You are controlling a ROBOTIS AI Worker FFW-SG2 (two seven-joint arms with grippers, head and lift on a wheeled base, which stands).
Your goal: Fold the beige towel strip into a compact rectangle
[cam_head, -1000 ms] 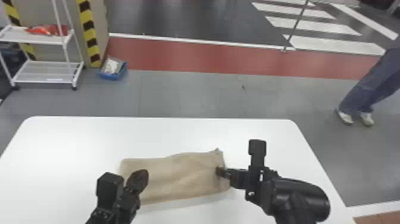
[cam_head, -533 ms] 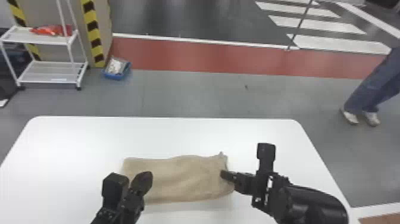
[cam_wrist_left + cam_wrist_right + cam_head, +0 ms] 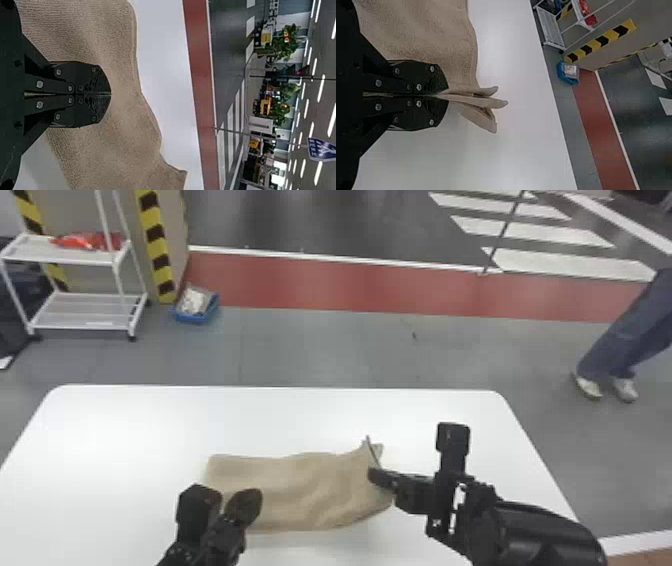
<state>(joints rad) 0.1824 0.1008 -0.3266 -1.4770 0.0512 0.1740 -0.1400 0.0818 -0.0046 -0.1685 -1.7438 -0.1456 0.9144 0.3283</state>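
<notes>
one beige towel strip (image 3: 305, 490) lies crosswise on the white table (image 3: 150, 420), its right end gathered in my right gripper (image 3: 447, 95), which is clenched on the cloth. several edges (image 3: 494, 103) fan out past those fingertips, so i judge the pinch has bunched the end into pleats. my left gripper (image 3: 109, 94) hangs over the left part with its fingers together; i cannot tell whether it presses down. folding the right end over seems the step in hand. to do it well, i should lift just enough to clear the lower layer, carry the end leftward on a level path, spread those pleats, and line up the long edges before letting go, or the rectangle may come out skewed
</notes>
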